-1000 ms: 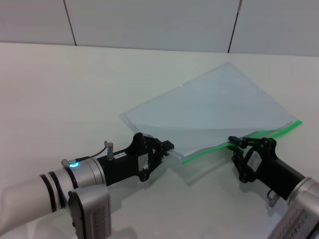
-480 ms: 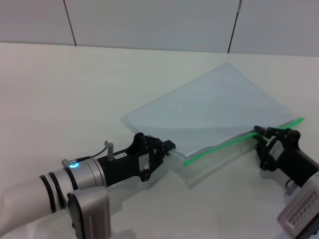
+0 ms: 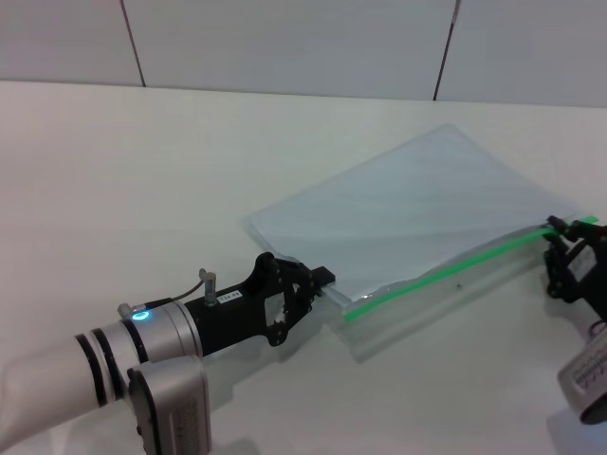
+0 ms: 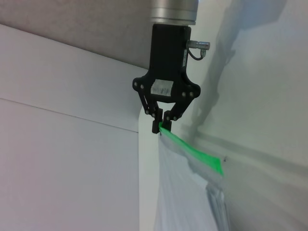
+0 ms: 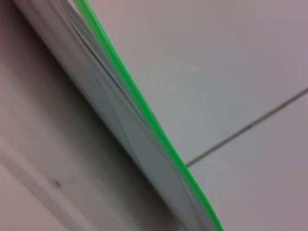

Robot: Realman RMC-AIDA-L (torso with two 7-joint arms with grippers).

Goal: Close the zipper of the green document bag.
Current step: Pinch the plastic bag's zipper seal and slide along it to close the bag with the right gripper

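Observation:
The green document bag [image 3: 427, 209] lies with its near edge raised off the table, a translucent bluish pouch. Its zipper [image 3: 446, 275] runs as a bright green strip along the near long edge. My left gripper [image 3: 322, 280] is shut on the bag's near left corner, by the strip's left end. At the strip's far right end my right gripper [image 3: 557, 232] is shut on the zipper. The left wrist view shows that right gripper [image 4: 161, 129] pinching the end of the green zipper [image 4: 192, 151]. The slider tab is hidden between its fingers. The right wrist view shows the zipper [image 5: 139, 106] close up.
The bag rests on a white table [image 3: 142, 171] that stretches wide to the left and behind it. A panelled wall [image 3: 285, 38] closes the far edge. My right arm sits at the picture's right border.
My right gripper has slid rightward along the green strip from about its middle to its far end. The bag has shifted slightly to the right. The left gripper has kept its hold.

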